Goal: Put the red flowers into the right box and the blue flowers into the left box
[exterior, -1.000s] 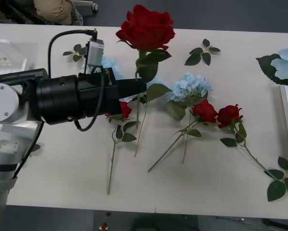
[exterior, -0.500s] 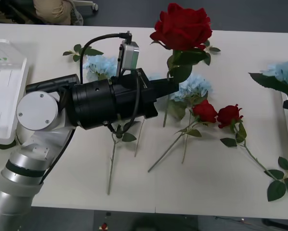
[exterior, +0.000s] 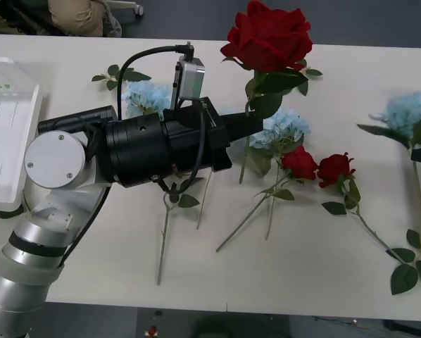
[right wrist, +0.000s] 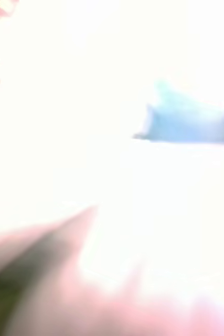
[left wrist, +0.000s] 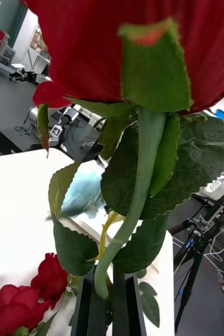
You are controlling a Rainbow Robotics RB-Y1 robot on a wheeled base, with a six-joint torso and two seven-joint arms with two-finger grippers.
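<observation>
The front camera is looking forward and down at the white table (exterior: 302,274) from above the arms. The left wrist camera is peering up along a held red rose (left wrist: 138,47) — very near, the room behind. Both are taking in this rose (exterior: 269,35) and two lying roses (exterior: 316,167). The right wrist camera is sitting too close — a washed-out blur with a blue patch (right wrist: 188,121).

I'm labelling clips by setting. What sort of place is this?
Probably a robotics lab: a white table strewn with artificial flowers, tripods and equipment on the floor behind, and the left end effector holding a red rose.
</observation>
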